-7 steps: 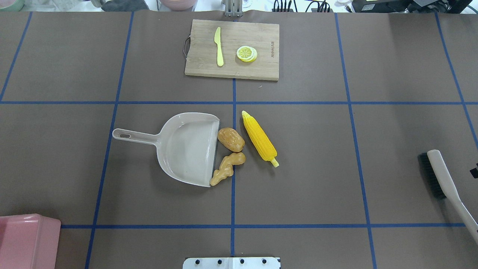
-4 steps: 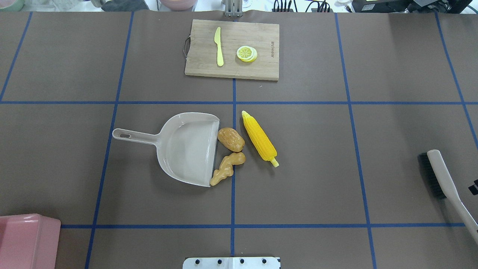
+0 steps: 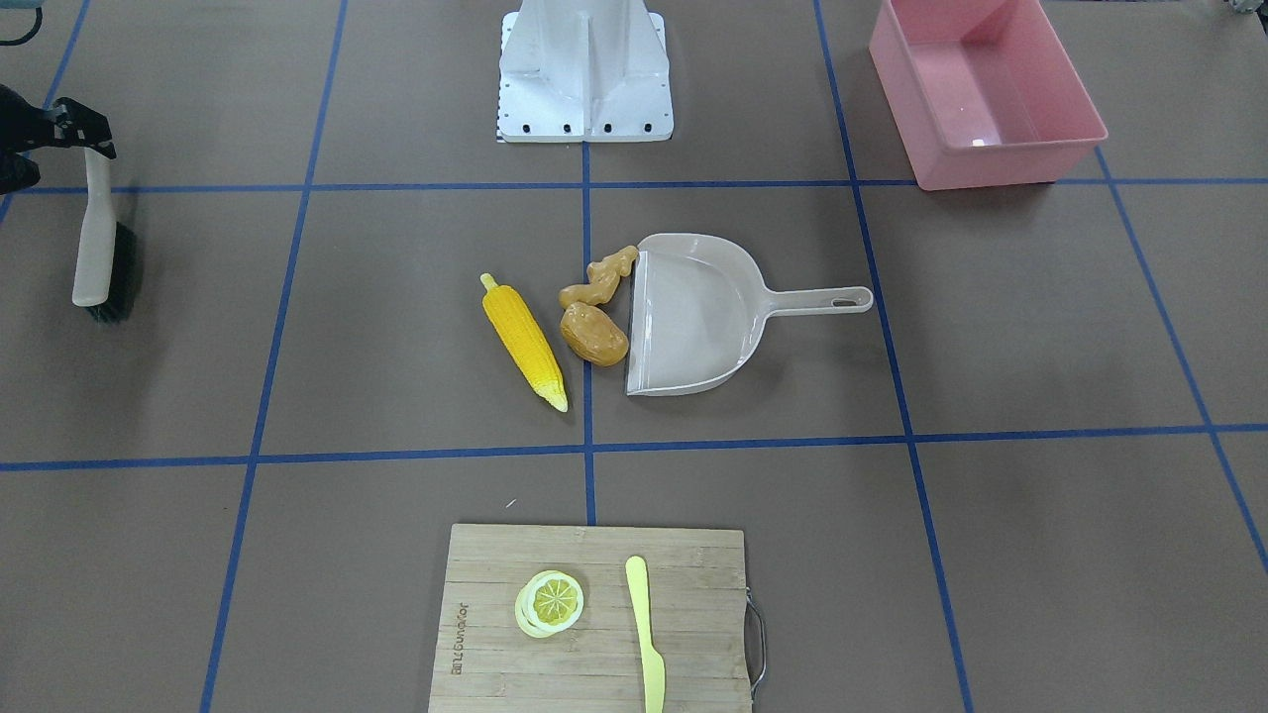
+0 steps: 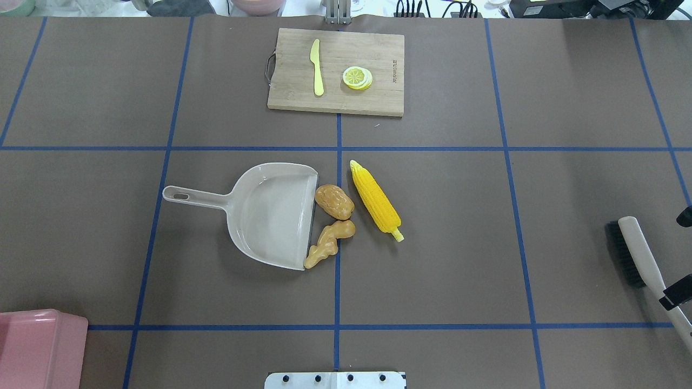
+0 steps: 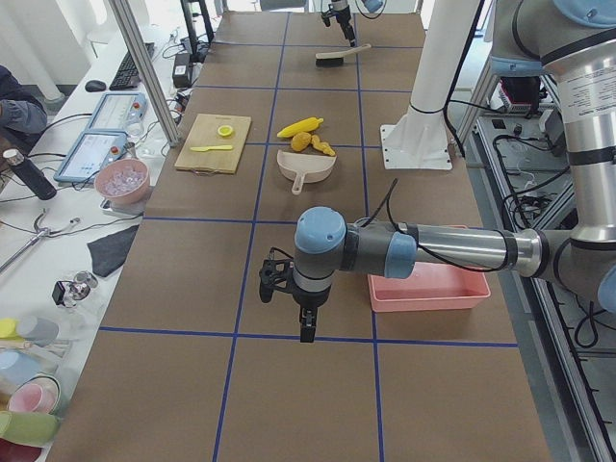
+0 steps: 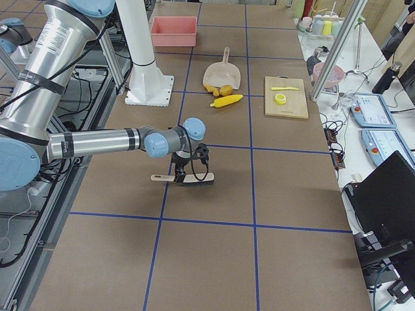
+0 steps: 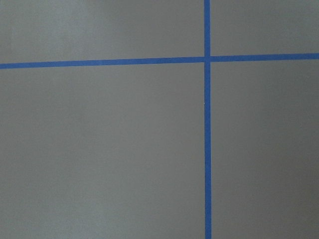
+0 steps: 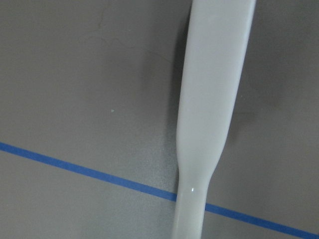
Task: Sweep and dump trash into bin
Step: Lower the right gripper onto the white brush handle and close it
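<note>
The trash lies mid-table: a yellow corn cob, a brown potato and a tan ginger root, both right at the open mouth of the beige dustpan. The empty pink bin stands at the near left corner. A beige brush lies on the right. My right gripper hangs open over the brush handle, one finger on each side. My left gripper hovers over bare table beside the bin; it is open.
A wooden cutting board at the far middle carries a pale yellow knife and a lemon slice. The robot's white base stands at the near middle edge. Blue tape lines grid the brown table.
My right gripper has come further in from the right edge, and both its fingers now show around the brush handle. The trash, dustpan and brush have not moved.
</note>
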